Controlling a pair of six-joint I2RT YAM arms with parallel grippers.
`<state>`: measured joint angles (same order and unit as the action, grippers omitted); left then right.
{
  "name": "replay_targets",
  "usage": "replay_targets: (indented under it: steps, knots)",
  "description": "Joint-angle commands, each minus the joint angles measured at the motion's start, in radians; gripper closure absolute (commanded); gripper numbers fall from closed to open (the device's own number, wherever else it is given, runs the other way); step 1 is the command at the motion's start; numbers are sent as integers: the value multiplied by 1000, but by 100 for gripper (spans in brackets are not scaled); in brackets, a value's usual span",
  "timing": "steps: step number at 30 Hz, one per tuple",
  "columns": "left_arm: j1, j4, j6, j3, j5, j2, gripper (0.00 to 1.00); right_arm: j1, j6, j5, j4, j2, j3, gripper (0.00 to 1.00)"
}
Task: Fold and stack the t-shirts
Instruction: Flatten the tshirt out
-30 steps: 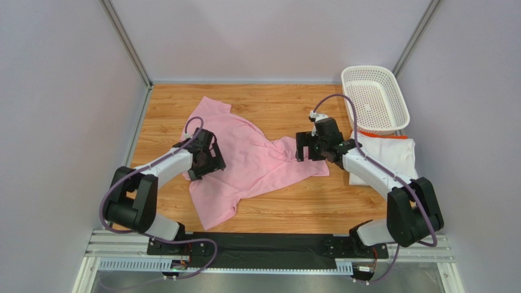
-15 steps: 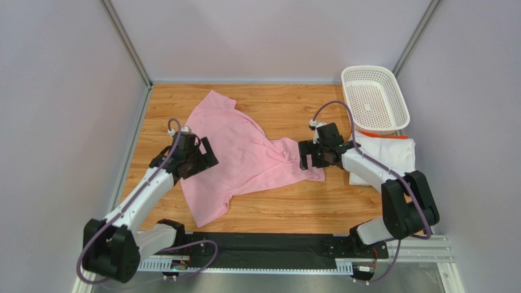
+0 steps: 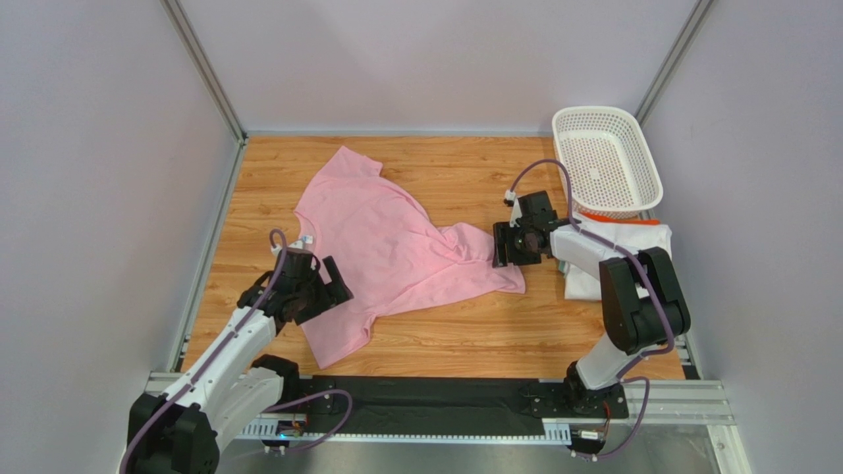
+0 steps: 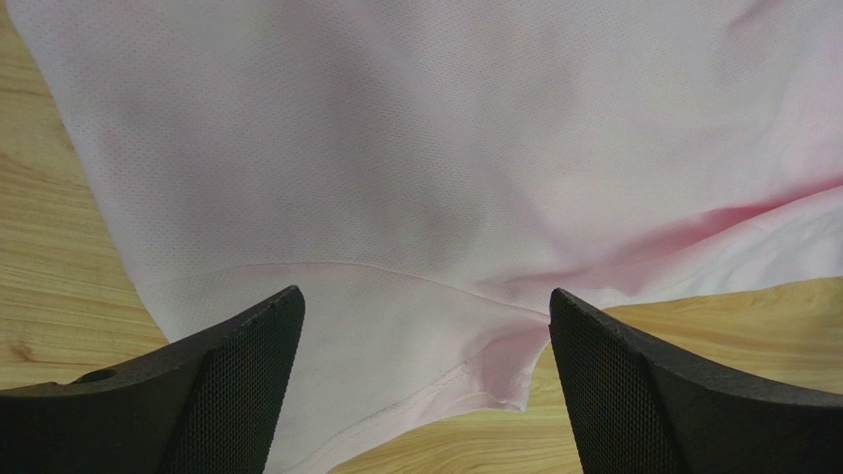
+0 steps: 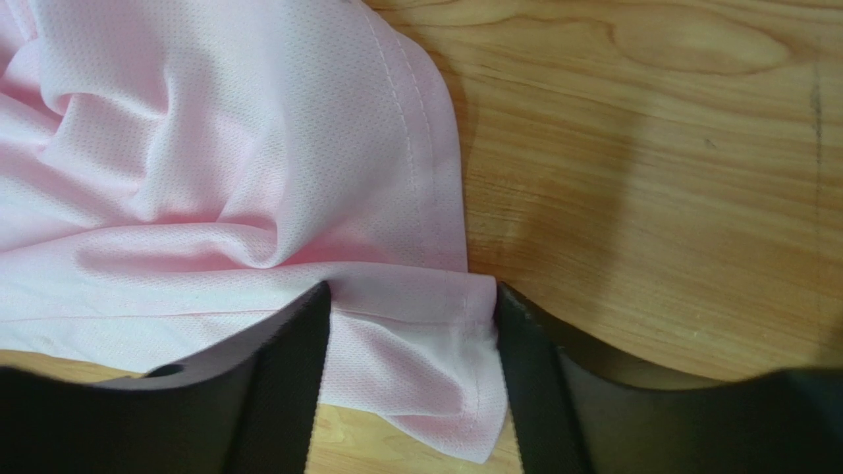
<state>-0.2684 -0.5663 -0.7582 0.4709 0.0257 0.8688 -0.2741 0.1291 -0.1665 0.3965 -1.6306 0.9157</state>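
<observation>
The pink t-shirt (image 3: 396, 247) lies rumpled and spread across the middle of the wooden table. My left gripper (image 3: 322, 286) hovers open over its near left edge. In the left wrist view the gripper (image 4: 423, 296) straddles a stitched hem of the shirt (image 4: 396, 148), touching nothing. My right gripper (image 3: 507, 247) is at the shirt's right corner. In the right wrist view its jaws (image 5: 411, 291) stand partly closed on either side of the hemmed corner (image 5: 416, 346), with loose cloth between them. The white t-shirt lies folded on top of an orange one at the right, partly behind the right arm.
A white perforated basket (image 3: 594, 112) stands at the back right corner, just beyond the white shirt. Grey walls close in the table on the left, back and right. Bare wood (image 3: 465, 331) shows in front of the pink shirt.
My left arm has drawn back toward the near left, its gripper now over the shirt's near left edge. The right gripper has dropped onto the shirt's right corner and its jaws have narrowed.
</observation>
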Motion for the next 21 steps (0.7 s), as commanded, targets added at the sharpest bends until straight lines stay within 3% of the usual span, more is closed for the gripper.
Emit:
replay_targets:
  steps: [1, 2, 3, 9, 16, 21]
  knots:
    - [-2, 8, -15, 6, -7, 15, 0, 9, -6, -90, -41, -6, 29, 46]
    - [-2, 8, -16, 6, -9, 21, 0, 9, -6, -90, -44, 12, 25, 57]
    - [-2, 9, -16, 5, -10, 24, 0, 10, -3, -90, -41, 23, 20, 76]
    - [-2, 11, -29, 3, -24, 36, 0, -16, 4, -76, -6, 138, -32, 95]
    - [-2, 14, -39, 5, -24, 62, 0, -140, 29, 24, 68, 363, -109, 94]
    - [-2, -1, -41, 14, -66, 65, 0, -324, 117, 155, 160, 491, -170, 91]
